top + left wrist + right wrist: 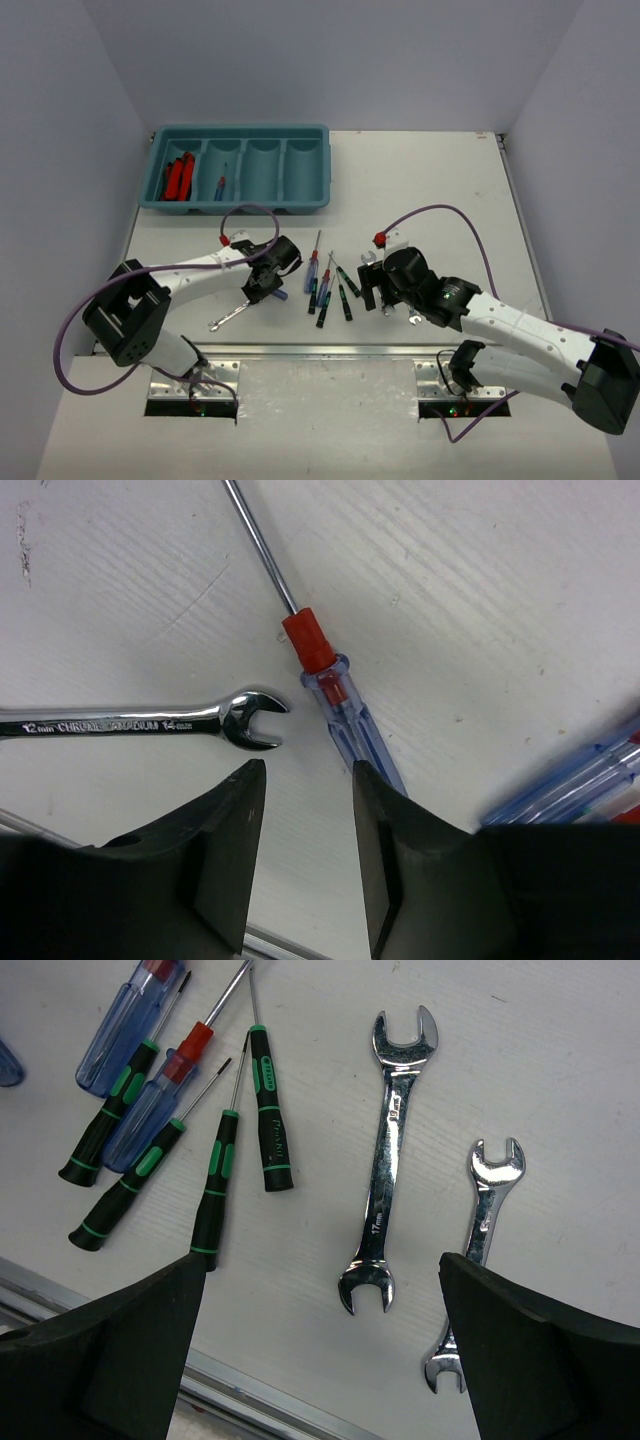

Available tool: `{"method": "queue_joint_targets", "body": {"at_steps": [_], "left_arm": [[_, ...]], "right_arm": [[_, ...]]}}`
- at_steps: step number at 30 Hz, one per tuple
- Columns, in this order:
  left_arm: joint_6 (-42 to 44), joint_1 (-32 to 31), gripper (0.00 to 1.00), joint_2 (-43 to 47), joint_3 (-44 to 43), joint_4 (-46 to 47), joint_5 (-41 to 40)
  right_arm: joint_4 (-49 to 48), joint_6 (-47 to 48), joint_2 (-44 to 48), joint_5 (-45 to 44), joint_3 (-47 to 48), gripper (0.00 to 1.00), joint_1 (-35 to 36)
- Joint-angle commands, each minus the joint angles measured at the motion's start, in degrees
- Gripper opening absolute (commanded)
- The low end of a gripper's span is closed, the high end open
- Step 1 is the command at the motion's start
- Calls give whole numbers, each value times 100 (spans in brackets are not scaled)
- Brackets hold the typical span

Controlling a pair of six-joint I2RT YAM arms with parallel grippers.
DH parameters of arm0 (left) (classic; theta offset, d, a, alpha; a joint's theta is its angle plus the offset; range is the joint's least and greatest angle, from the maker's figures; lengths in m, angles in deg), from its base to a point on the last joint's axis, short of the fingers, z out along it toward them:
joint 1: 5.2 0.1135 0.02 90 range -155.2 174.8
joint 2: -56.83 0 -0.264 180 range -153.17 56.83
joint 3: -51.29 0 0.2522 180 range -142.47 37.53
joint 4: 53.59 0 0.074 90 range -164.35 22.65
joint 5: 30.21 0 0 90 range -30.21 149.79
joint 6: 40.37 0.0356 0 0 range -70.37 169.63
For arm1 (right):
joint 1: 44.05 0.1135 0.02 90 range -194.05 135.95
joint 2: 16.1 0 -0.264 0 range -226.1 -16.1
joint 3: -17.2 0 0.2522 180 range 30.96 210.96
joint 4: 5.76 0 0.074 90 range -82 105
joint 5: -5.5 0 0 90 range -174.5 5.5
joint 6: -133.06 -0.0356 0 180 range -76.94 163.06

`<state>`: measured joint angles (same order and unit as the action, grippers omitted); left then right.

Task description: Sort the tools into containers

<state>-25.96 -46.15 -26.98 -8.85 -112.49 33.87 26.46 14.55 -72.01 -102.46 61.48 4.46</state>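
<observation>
Tools lie in two places: a few in the teal tray (240, 131) far ahead of both my pincers, the rest loose on the worktop (440, 190) close around them. In the tray, red pliers (178, 178) sit in the compartment furthest to my left. A blue-handled screwdriver (220, 187) lies in the next one.

My left pincer (305, 775) hangs low over the worktop, its fingers partly spread with nothing between them. Just ahead of the fingertip on the left of the wrist view is the open end of a silver wrench (140, 723), which stretches away to that side. A red-and-blue screwdriver (335, 695) lies slantwise ahead, shaft pointing away. Its clear handle runs under the other finger's tip; I cannot tell whether they touch.

My right pincer (320, 1265) is spread wide and holds nothing. A large wrench (390, 1160), marked 17 mm, lies lengthwise ahead of it, its near end in the gap between my fingers. A smaller wrench (488, 1215) lies just beside that one, its near end hidden behind the finger on the right of the wrist view. On the other side, four black-and-green screwdrivers (215, 1185) fan out, mixed with two clear blue screwdrivers (125, 1030). The butt of the nearest green one reaches the fingertip on that side.
</observation>
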Motion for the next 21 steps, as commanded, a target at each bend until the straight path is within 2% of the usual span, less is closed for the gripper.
{"method": "queue_joint_targets", "body": {"at_steps": [1,11,15,16,20,21], "left_arm": [[-166,-54,39,85,-236,-33,-168],[-242,-62,43,-850,-573,205,-222],[-228,-54,40,-1111,-565,330,-90],[-172,-54,34,-1167,-454,458,-34],[7,-54,20,-1155,-246,875,116],[197,-54,12,-1151,-191,992,140]], "right_arm": [[-193,12,-8,-94,33,99,0],[-189,25,53,-116,7,99,5],[-176,39,80,-129,-11,99,0],[-184,31,88,-137,-11,99,0],[-186,30,99,-131,-11,99,0],[-192,30,107,-138,-12,99,0]]}}
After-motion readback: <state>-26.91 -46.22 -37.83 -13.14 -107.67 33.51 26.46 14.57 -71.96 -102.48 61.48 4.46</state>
